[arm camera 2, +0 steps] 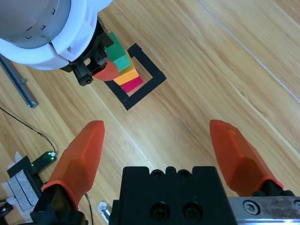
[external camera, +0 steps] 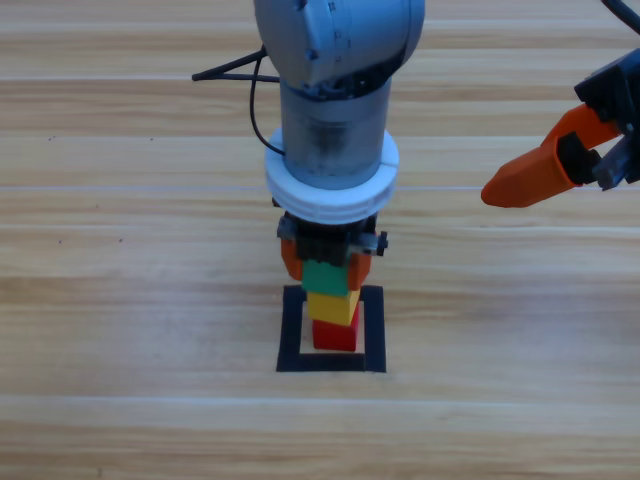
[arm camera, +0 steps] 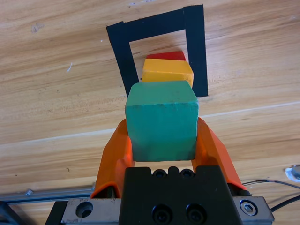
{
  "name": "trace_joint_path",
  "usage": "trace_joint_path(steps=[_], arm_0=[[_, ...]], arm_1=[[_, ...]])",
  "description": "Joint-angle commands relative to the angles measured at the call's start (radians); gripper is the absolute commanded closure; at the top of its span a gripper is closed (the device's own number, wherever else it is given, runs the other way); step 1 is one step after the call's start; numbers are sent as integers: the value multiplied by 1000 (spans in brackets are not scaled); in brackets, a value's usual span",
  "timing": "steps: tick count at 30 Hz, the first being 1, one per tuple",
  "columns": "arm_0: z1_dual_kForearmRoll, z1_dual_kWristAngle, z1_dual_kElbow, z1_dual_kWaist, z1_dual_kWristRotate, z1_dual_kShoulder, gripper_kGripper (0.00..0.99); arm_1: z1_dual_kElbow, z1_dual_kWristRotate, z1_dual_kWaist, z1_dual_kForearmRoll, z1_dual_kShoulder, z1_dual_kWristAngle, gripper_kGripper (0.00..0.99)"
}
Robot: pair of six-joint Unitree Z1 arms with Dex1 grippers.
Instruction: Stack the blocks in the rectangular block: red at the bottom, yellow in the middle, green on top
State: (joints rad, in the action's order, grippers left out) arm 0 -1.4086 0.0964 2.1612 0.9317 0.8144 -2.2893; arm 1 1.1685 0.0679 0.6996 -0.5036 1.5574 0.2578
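A: Start with the biggest thing; what carries it all?

B: The wooden bench (external camera: pixel 120 300), planks running side to side in the high view; the left arm (external camera: pixel 335 90) drops in from twelve o'clock and fills the upper middle; the right arm waits at the three o'clock edge, well apart from the stack.

A: And the grippers?

B: The left gripper (arm camera: pixel 161 140) is clamped on the green cube (arm camera: pixel 161 119), one orange jaw against each side face; in the high view it sits just below centre, right over the frame. The right gripper (arm camera 2: pixel 161 140) has its jaws spread wide with only bare bench between them.

A: Where is the rectangular block?

B: The rectangular block (external camera: pixel 290 330), a black tape outline, lies on the bench toward six o'clock from the centre of the high view; the red cube (external camera: pixel 334 337) stands inside its opening.

A: The stack itself?

B: The yellow cube (external camera: pixel 333 307) rests on the red; green is over the yellow, held in the left gripper; whether green touches yellow I cannot tell; from the right wrist view the three line up in one column.
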Motion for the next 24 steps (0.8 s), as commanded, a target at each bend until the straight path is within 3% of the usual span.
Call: trace_joint_path(steps=[1, 24], arm_0=[[8, -10, 6, 30, 31, -35, 990], [11, -10, -9, 32, 49, -52, 990]], arm_1=[[-27, 1, -22, 16, 23, 3, 1], [-27, 1, -20, 16, 23, 3, 1]])
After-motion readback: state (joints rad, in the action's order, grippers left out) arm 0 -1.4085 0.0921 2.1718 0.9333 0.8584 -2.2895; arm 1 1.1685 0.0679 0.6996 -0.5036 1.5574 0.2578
